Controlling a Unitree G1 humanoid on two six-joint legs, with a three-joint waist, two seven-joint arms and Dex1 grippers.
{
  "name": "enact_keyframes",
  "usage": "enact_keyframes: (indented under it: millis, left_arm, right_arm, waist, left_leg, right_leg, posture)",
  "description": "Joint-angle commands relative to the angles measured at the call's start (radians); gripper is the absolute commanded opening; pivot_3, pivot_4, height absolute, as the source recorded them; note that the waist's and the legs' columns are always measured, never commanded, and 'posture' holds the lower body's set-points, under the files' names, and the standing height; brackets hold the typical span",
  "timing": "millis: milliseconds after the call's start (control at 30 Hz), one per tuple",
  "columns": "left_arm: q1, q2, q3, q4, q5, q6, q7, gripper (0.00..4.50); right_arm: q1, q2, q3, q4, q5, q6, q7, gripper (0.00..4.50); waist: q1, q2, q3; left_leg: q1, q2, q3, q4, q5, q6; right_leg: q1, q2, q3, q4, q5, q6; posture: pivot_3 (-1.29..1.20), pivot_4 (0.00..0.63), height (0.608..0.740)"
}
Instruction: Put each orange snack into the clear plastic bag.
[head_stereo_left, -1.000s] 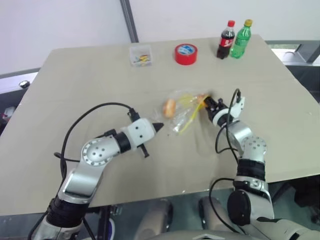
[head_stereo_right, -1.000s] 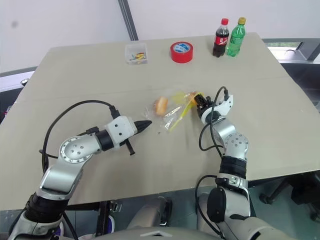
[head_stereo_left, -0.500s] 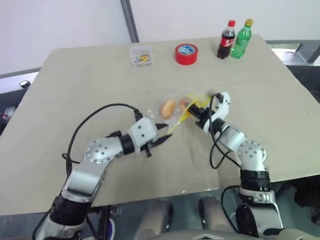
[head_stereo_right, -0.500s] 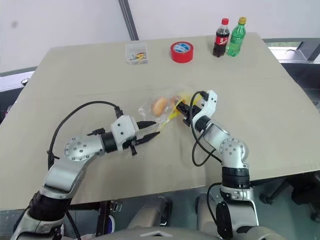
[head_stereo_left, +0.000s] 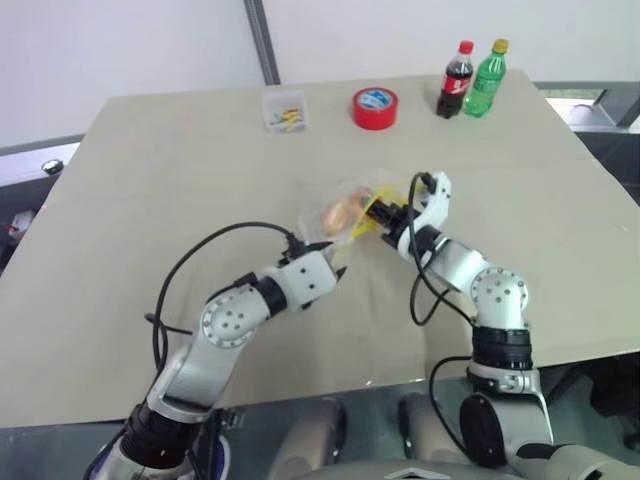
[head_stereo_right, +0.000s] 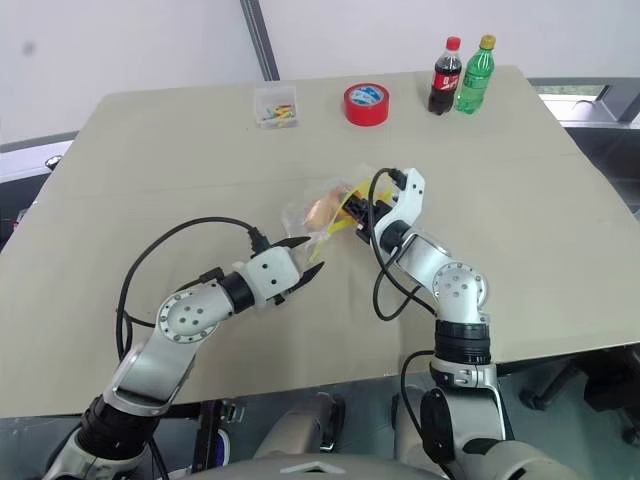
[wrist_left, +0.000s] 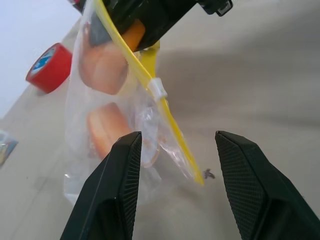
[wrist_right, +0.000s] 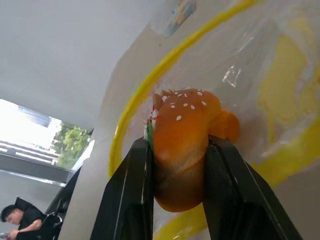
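Left eye view: both arms have closed in on the clear plastic bag (head_stereo_left: 345, 212) since a second ago, the left gripper (head_stereo_left: 335, 262) now spread just beside it. Left wrist view: two orange snacks (wrist_left: 107, 127), the lighter one bagged. Right wrist view: right gripper (wrist_right: 177, 150) clamps the speckled snack at the bag's mouth; bag edges cut off.

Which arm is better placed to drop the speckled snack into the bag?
Right. The right gripper is shut on the speckled orange snack at the clear plastic bag mouth. The left gripper is open beside the bag, holding nothing.
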Motion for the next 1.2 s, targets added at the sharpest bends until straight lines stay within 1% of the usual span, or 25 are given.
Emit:
enact_keyframes:
  millis: [33, 200, 233, 300, 333, 367, 400, 533, 700, 833, 933, 1000, 1033, 1067, 1100, 1167, 1200]
  left_arm:
    - [-0.009, -0.016, -0.002, -0.007, 0.042, -0.001, 0.039, 2.47]
    - [-0.019, -0.038, -0.013, 0.027, 0.086, 0.000, 0.063, 2.47]
    - [-0.026, -0.045, -0.014, 0.035, 0.091, 0.001, 0.067, 1.97]
    - [-0.034, -0.058, -0.016, 0.048, 0.101, 0.002, 0.073, 1.39]
    - [-0.037, -0.062, -0.017, 0.053, 0.105, 0.001, 0.075, 0.76]
    - [-0.039, -0.065, -0.018, 0.058, 0.109, -0.003, 0.077, 0.34]
    - [-0.044, -0.065, -0.017, 0.065, 0.113, -0.009, 0.079, 0.06]
    - [-0.065, -0.041, 0.004, 0.088, 0.121, -0.050, 0.081, 0.06]
    - [-0.073, 0.019, 0.029, 0.100, 0.103, -0.132, 0.052, 0.06]
    - [-0.065, 0.063, 0.056, 0.112, 0.067, -0.198, 0.018, 0.06]
    - [-0.063, 0.076, 0.067, 0.122, 0.052, -0.229, 0.008, 0.06]
    - [-0.082, 0.070, 0.085, 0.148, 0.034, -0.223, 0.005, 0.00]
    - [-0.090, 0.065, 0.093, 0.159, 0.026, -0.209, 0.006, 0.00]
    - [-0.094, 0.060, 0.100, 0.165, 0.019, -0.195, 0.007, 0.00]
    - [-0.096, 0.056, 0.105, 0.170, 0.012, -0.185, 0.008, 0.00]
    - [-0.104, 0.048, 0.118, 0.181, 0.001, -0.166, 0.010, 0.00]
    - [-0.110, 0.044, 0.125, 0.187, -0.006, -0.155, 0.010, 0.00]
  right_arm:
    - [-0.029, 0.010, -0.005, -0.029, 0.025, 0.005, 0.005, 1.29]
    - [-0.041, 0.011, -0.005, -0.018, 0.021, 0.003, 0.014, 1.29]
    - [-0.044, 0.012, -0.006, -0.016, 0.021, 0.001, 0.015, 1.29]
    - [-0.046, 0.010, -0.005, -0.014, 0.018, -0.001, 0.020, 1.29]
    - [-0.047, 0.010, -0.005, -0.013, 0.016, -0.002, 0.022, 1.29]
    - [-0.047, 0.009, -0.004, -0.013, 0.013, -0.003, 0.024, 1.29]
    - [-0.046, 0.007, -0.003, -0.012, 0.009, -0.004, 0.028, 1.29]
    - [-0.040, -0.014, 0.018, -0.013, -0.040, -0.017, 0.041, 1.29]
    - [-0.023, -0.090, 0.141, 0.002, -0.237, -0.095, 0.109, 1.29]
    - [-0.039, -0.077, 0.167, 0.076, -0.313, -0.195, 0.190, 1.29]
    - [-0.061, -0.073, 0.182, 0.148, -0.367, -0.252, 0.248, 1.29]
    - [-0.086, -0.105, 0.249, 0.235, -0.469, -0.328, 0.311, 1.88]
    - [-0.089, -0.109, 0.254, 0.251, -0.494, -0.353, 0.323, 2.20]
    - [-0.087, -0.112, 0.252, 0.249, -0.509, -0.368, 0.324, 2.43]
    - [-0.082, -0.118, 0.249, 0.233, -0.520, -0.373, 0.327, 3.00]
    - [-0.054, -0.158, 0.264, 0.168, -0.546, -0.369, 0.359, 3.83]
    - [-0.033, -0.193, 0.287, 0.125, -0.575, -0.377, 0.382, 3.83]
  waist:
    - [0.000, 0.000, 0.000]
    - [-0.001, 0.000, 0.000]
    - [-0.001, 0.000, 0.000]
    - [0.000, 0.000, 0.000]
    - [0.000, 0.000, 0.000]
    - [-0.001, 0.000, 0.000]
    - [-0.001, 0.000, 0.000]
    - [-0.001, 0.000, 0.000]
    - [-0.001, 0.000, 0.000]
    - [-0.002, 0.000, 0.000]
    - [-0.002, 0.000, 0.000]
    - [-0.002, 0.000, 0.000]
    - [-0.002, 0.000, 0.000]
    - [-0.002, 0.000, 0.000]
    - [-0.001, 0.000, 0.000]
    - [-0.001, 0.000, 0.000]
    - [0.000, 0.000, 0.000]
  left_leg:
    - [0.000, 0.000, 0.000, 0.000, 0.000, 0.000]
    - [0.000, 0.000, 0.000, 0.000, 0.000, 0.000]
    - [0.000, 0.000, 0.000, 0.000, 0.000, 0.000]
    - [0.000, 0.000, 0.000, 0.000, 0.000, 0.000]
    - [0.000, 0.000, 0.000, 0.000, 0.000, 0.000]
    - [0.000, 0.000, 0.000, 0.000, 0.000, 0.000]
    - [0.000, 0.000, 0.000, 0.000, 0.000, 0.000]
    - [0.000, 0.000, 0.000, 0.000, 0.000, 0.000]
    - [0.000, 0.000, 0.000, 0.000, 0.000, 0.000]
    - [0.000, 0.000, 0.000, 0.000, 0.000, 0.000]
    - [0.000, 0.000, 0.000, 0.000, 0.000, 0.000]
    - [0.000, 0.000, 0.000, 0.000, 0.000, 0.000]
    - [0.000, 0.000, 0.000, 0.000, 0.000, 0.000]
    - [0.000, 0.000, 0.000, 0.000, 0.000, 0.000]
    - [0.000, 0.000, 0.000, 0.000, 0.000, 0.000]
    - [-0.001, 0.000, -0.001, 0.000, 0.000, 0.000]
    - [-0.001, 0.000, -0.001, 0.000, 0.000, 0.000]
  right_leg:
    - [0.000, 0.000, 0.000, 0.000, 0.000, 0.000]
    - [0.000, 0.000, 0.000, 0.000, 0.000, 0.000]
    - [0.000, 0.000, 0.000, 0.000, 0.000, 0.000]
    - [0.000, 0.000, 0.000, 0.000, 0.000, 0.000]
    - [0.000, 0.000, 0.000, 0.000, 0.000, 0.000]
    - [0.000, 0.000, 0.000, 0.000, 0.000, 0.000]
    - [0.000, 0.000, 0.000, 0.000, 0.000, 0.000]
    - [0.000, 0.000, 0.000, 0.000, 0.000, 0.000]
    - [0.000, 0.000, 0.000, 0.000, 0.000, 0.000]
    - [0.000, 0.000, 0.000, 0.000, 0.000, 0.000]
    - [0.000, 0.000, 0.000, 0.000, 0.000, 0.000]
    - [0.000, 0.000, 0.000, 0.000, 0.000, 0.000]
    - [0.000, 0.000, 0.000, 0.000, 0.000, 0.000]
    - [0.000, 0.000, 0.000, 0.000, 0.000, 0.000]
    - [0.000, 0.000, 0.000, 0.000, 0.000, 0.000]
    - [0.000, 0.000, -0.001, 0.000, 0.000, 0.000]
    - [0.000, 0.000, -0.001, 0.000, 0.000, 0.000]
  posture:
    - [0.00, 0.150, 0.713]
    - [0.00, 0.150, 0.713]
    - [0.00, 0.150, 0.713]
    - [0.00, 0.150, 0.713]
    - [0.00, 0.150, 0.713]
    - [0.00, 0.150, 0.713]
    - [0.00, 0.150, 0.713]
    - [0.00, 0.150, 0.713]
    - [0.00, 0.150, 0.713]
    - [0.00, 0.150, 0.713]
    - [0.00, 0.150, 0.713]
    - [0.00, 0.150, 0.713]
    - [0.00, 0.150, 0.713]
    - [0.00, 0.150, 0.713]
    - [0.00, 0.150, 0.713]
    - [0.00, 0.150, 0.713]
    - [0.00, 0.150, 0.713]
